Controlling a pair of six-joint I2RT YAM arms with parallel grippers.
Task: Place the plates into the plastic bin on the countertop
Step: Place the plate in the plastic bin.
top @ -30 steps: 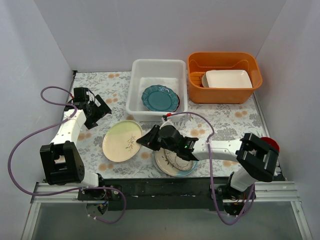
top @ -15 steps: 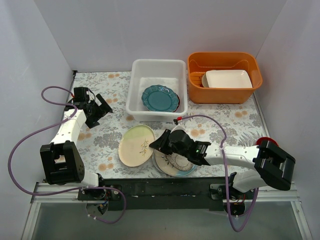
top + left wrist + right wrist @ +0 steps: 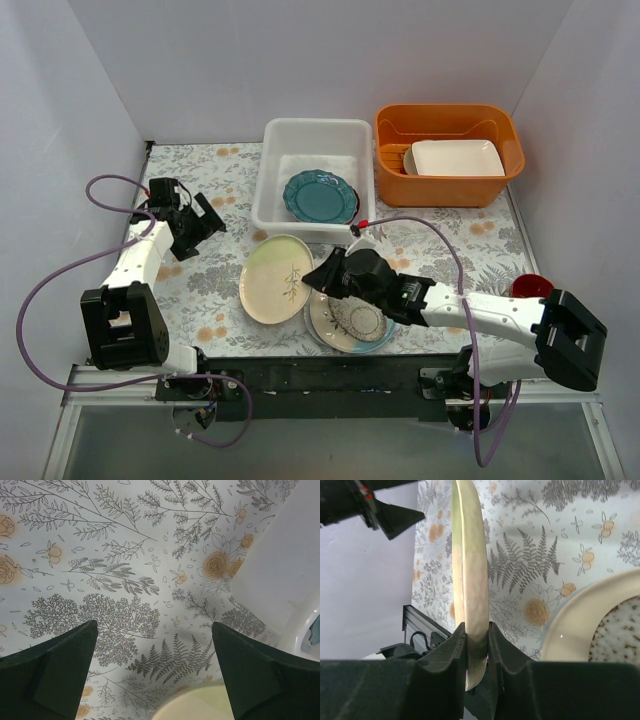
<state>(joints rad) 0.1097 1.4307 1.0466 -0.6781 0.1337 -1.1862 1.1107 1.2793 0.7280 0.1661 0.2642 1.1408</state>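
Note:
My right gripper (image 3: pixel 318 280) is shut on the rim of a cream plate (image 3: pixel 274 278) with a pale green side and a twig print, holding it lifted and tilted above the countertop (image 3: pixel 210 290); in the right wrist view the plate (image 3: pixel 469 570) stands edge-on between the fingers. A speckled plate lies on a larger cream plate with a blue edge, by the right arm. A teal plate (image 3: pixel 320 195) lies in the white plastic bin (image 3: pixel 272 180). My left gripper (image 3: pixel 203 222) is open and empty over the countertop at the left.
An orange tub (image 3: pixel 450 190) with a white rectangular dish (image 3: pixel 456 157) stands at the back right. A small red cup (image 3: pixel 536 286) sits at the right edge. White walls close in three sides. The bin's side (image 3: pixel 280 575) shows in the left wrist view.
My right gripper has carried the cream plate to the right and toward the bin, lifting and tilting it. The left arm has hardly moved.

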